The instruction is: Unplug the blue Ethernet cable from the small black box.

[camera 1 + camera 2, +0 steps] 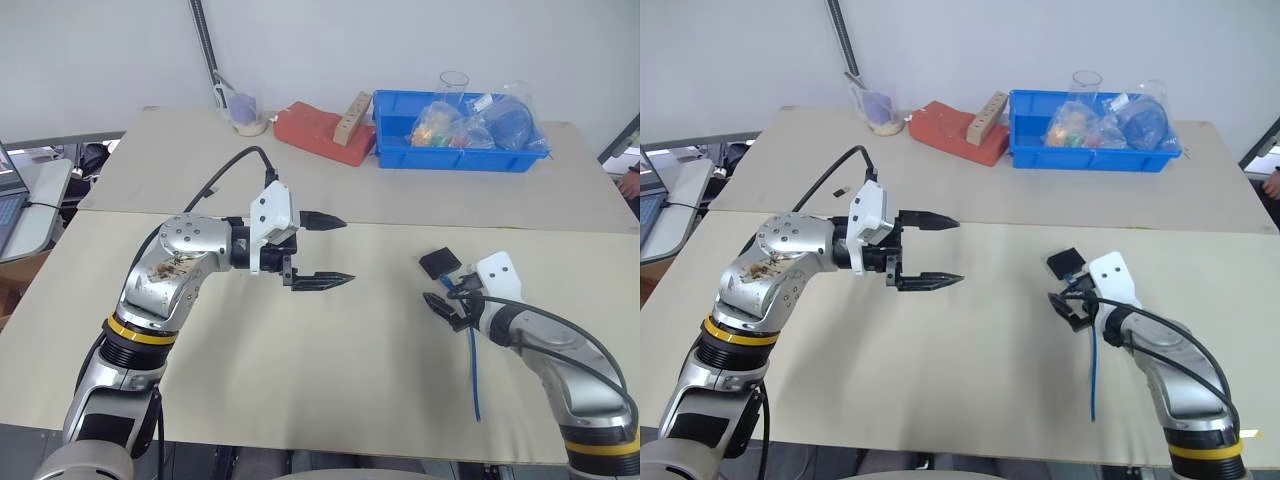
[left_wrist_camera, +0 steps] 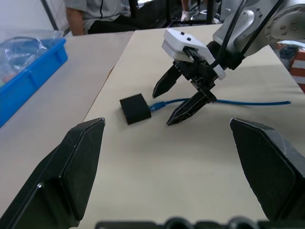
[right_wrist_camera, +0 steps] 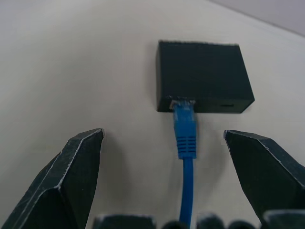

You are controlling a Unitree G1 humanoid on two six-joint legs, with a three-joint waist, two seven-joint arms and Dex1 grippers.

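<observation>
1. Your right gripper point(image 3: 162, 181) is spread wide, the blue Ethernet cable point(image 3: 185, 138) running between its fingers.
2. Your right wrist view catches the plug seated in the small black box point(image 3: 202, 76) on the table point(image 1: 350, 380).
3. Your left gripper point(image 1: 322, 252) hovers wide, empty, well apart.

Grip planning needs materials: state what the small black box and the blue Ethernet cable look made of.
Small black box: likely matte plastic; dull, even black faces with crisp edges, no shine. Blue Ethernet cable: apparently a smooth, flexible plastic or rubber jacket, with a ribbed moulded boot at the plug.
</observation>
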